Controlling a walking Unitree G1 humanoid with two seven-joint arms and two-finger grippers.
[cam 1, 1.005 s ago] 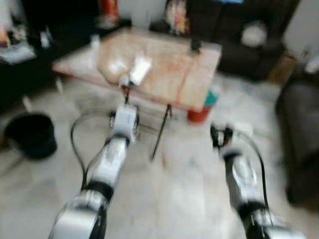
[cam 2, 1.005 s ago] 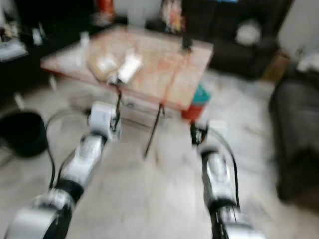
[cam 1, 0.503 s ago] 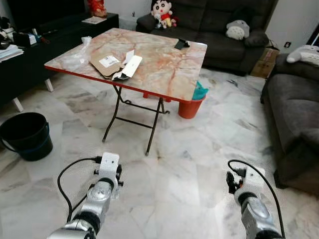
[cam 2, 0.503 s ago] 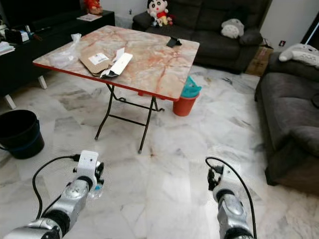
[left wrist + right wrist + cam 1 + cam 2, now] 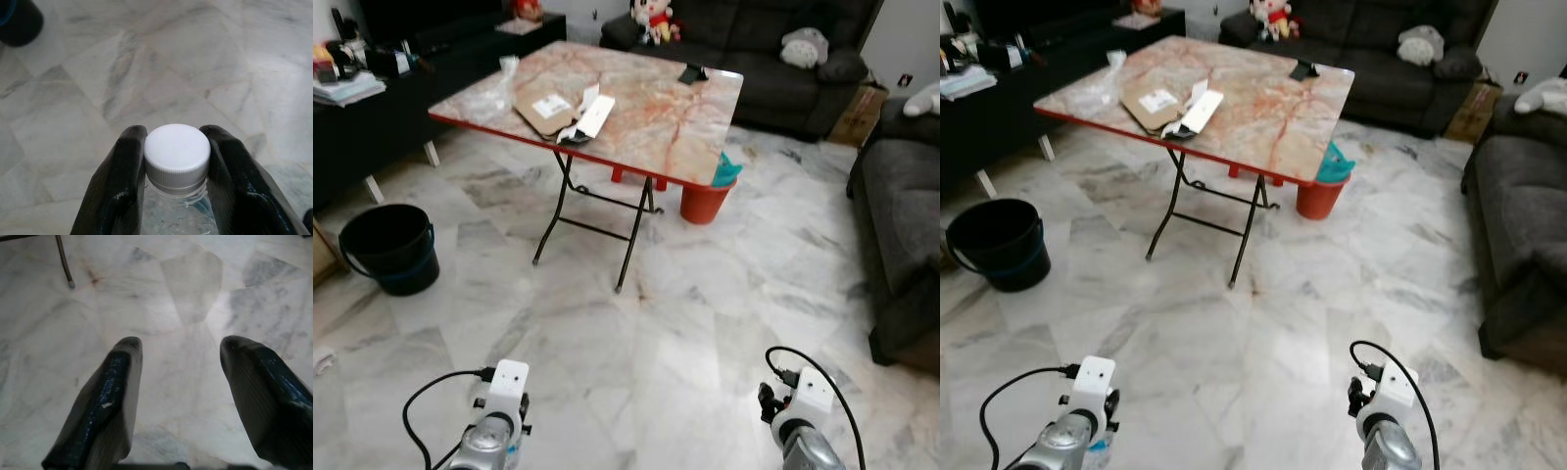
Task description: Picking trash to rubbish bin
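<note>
One folding table (image 5: 646,117), one black bucket (image 5: 389,248), one orange bin (image 5: 705,201) — each single. One clear bottle (image 5: 177,161) with one white cap. Two grippers — left gripper (image 5: 176,186), right gripper (image 5: 188,396).

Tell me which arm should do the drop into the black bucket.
Left. Its gripper is already clamped on the bottle, and the black bucket stands on the robot's left. The right gripper is open and empty.
</note>
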